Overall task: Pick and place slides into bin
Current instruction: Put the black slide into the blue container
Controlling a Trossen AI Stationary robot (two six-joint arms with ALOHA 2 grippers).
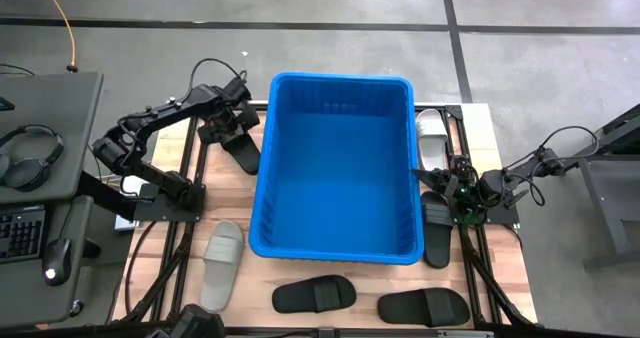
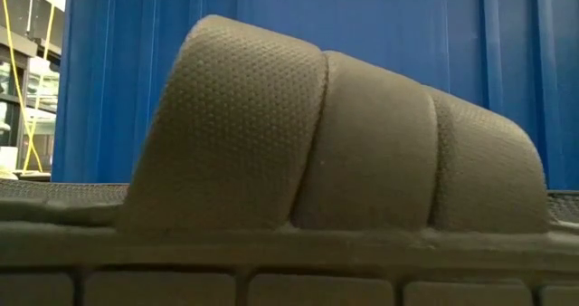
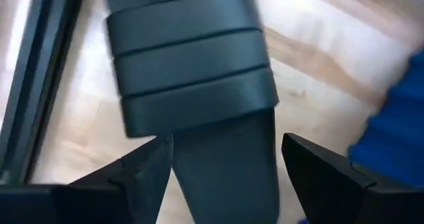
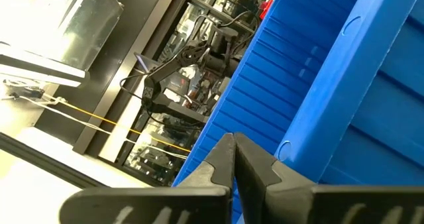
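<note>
A black slide (image 3: 192,58) lies sole-down and strap-up on the wooden table, just left of the blue bin (image 1: 262,178) near its far corner. My left gripper (image 3: 222,177) points down over it and is open. Its fingers stand on either side of the sole (image 3: 225,158) just behind the strap; I cannot tell whether either one touches it. In the high view this gripper (image 1: 232,120) sits over that slide (image 1: 243,150). My right gripper (image 4: 233,151) is shut on nothing and waits beside the bin's right wall (image 1: 452,183).
A white slide (image 1: 432,136) and a black one (image 1: 437,230) lie right of the bin. A grey slide (image 1: 222,263) lies at the near left, and two black ones (image 1: 314,294) (image 1: 423,305) lie at the near edge. In the low view a slide's strap (image 2: 335,143) stands before the bin wall (image 2: 362,16).
</note>
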